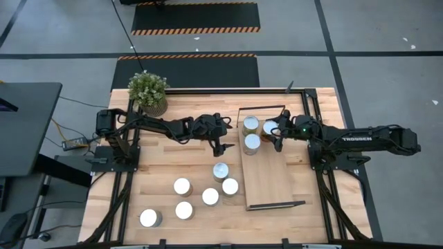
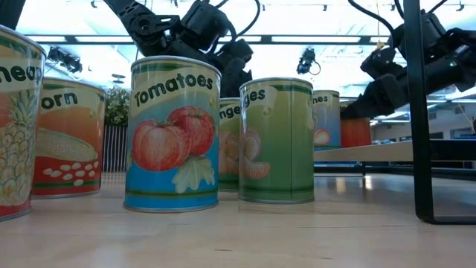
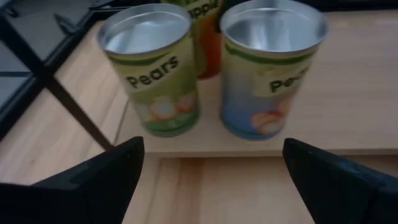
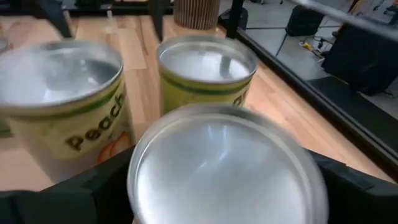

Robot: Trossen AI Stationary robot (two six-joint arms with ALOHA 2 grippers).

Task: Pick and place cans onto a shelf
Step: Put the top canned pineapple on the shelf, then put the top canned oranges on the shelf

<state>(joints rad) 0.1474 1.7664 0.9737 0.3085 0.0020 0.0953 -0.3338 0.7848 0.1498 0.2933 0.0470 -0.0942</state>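
Observation:
The shelf [image 1: 268,176] is a light-wood board with black wire frames, lying on the table's right half. Three cans stand at its far end: two side by side [image 1: 250,124] [image 1: 252,143] and a third [image 1: 270,128]. My right gripper [image 1: 277,133] is shut on the third can, whose silver top [image 4: 227,168] fills the right wrist view. My left gripper [image 1: 225,140] is open and empty just left of the shelf, facing the pears can [image 3: 152,68] and the peach can [image 3: 270,68]. Several cans [image 1: 210,196] stand on the table in front. My right gripper holds the can by its round side wall just below the top rim [image 4: 140,186], pinched between the two fingers, one on each side. The fingers come from the table's right side, slanting down. The can is upright, and its orange body [image 2: 355,132] stands at the shelf board.
A potted plant [image 1: 148,91] stands at the far left corner. The shelf's wire frames [image 1: 261,108] [image 1: 277,205] rise at both short ends. The near half of the shelf board is bare. In the low view the tomatoes can [image 2: 175,134] and a pineapple can [image 2: 275,141] stand closest.

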